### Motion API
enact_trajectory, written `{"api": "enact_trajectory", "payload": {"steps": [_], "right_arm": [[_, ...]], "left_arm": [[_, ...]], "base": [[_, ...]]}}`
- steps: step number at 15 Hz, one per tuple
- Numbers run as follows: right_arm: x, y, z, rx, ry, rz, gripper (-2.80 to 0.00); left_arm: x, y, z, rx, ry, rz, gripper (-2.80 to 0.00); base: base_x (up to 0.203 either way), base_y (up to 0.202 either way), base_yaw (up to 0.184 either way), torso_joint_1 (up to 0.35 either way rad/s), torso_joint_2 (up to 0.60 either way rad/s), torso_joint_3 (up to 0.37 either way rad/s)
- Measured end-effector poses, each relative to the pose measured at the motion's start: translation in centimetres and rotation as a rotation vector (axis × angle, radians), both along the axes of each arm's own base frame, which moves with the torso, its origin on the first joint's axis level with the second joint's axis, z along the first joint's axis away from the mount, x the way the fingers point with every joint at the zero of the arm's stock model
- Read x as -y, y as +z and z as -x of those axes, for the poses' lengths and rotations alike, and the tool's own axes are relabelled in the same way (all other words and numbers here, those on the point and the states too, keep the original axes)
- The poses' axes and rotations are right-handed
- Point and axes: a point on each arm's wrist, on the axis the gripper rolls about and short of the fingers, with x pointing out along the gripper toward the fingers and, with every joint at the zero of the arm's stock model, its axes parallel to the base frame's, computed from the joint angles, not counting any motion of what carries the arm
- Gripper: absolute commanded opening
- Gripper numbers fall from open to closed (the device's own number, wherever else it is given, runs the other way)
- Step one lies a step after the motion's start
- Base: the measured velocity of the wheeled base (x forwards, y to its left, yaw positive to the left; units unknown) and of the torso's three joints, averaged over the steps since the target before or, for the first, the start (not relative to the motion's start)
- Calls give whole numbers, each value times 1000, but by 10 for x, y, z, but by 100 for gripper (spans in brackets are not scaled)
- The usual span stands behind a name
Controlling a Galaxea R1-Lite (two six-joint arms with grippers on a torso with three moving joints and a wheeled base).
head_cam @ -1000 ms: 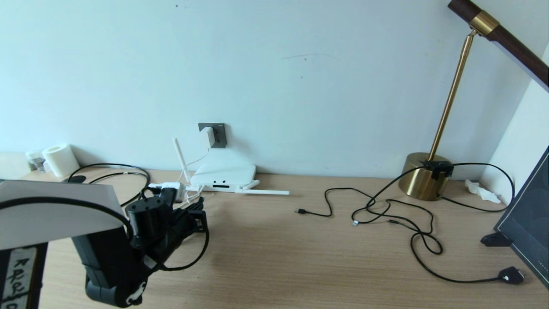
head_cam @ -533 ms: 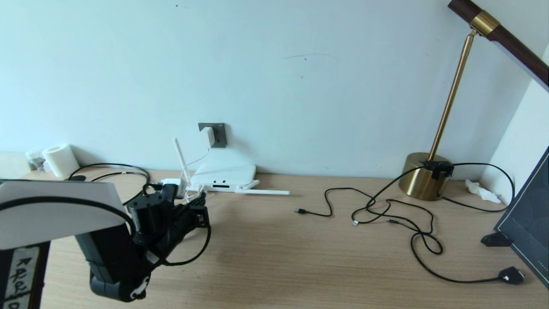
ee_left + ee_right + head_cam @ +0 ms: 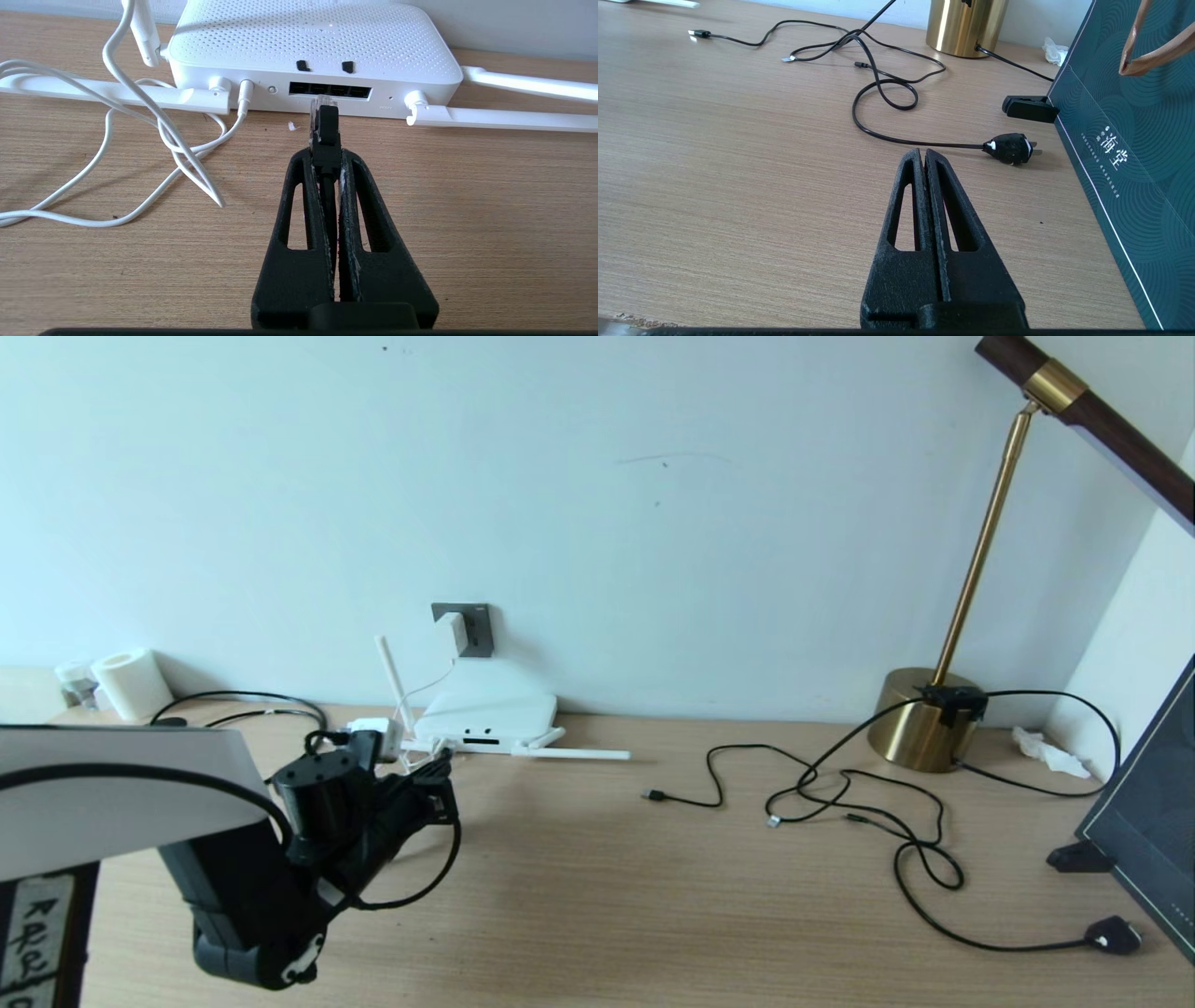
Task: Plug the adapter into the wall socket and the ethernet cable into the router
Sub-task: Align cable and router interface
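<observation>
Black ethernet cable [image 3: 325,135], clear-tipped plug leading: pinched between the closed fingers of the left gripper [image 3: 326,156], plug protruding forward, long axis pointing straight at the router [image 3: 313,46]. Plug tip sits just before the dark port row [image 3: 330,90], toward that row's left end in the wrist view; whether it has entered a port cannot be told.

Router: flat white box against the wall, antennas splayed on the wooden desk [image 3: 597,877].

Adapter [image 3: 454,632]: white cube, already seated in the wall socket [image 3: 474,627] above the router, thin white cord hanging down.

Left arm: extended low over the desk, wrist levelled at port height; judged nearer and sole working arm. Coming move likely a short straight push along the plug's axis.

Right gripper [image 3: 923,156]: fingers closed on nothing, parked over the desk's right side near a loose black plug [image 3: 1010,147].
</observation>
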Motion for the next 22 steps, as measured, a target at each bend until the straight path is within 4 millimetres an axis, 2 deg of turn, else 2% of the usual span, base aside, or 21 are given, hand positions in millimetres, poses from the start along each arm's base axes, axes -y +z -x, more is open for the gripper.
{"api": "enact_trajectory", "payload": {"steps": [16,22], "right_arm": [[0,0,0,0,0,0,-280],[0,0,0,0,0,0,-280]], "left_arm": [[0,2,-8,9,-22,86,-280],[2,-7,-18,11,-22,85,-280]], "base": [[0,0,0,0,0,0],[0,0,0,0,0,0]]}}
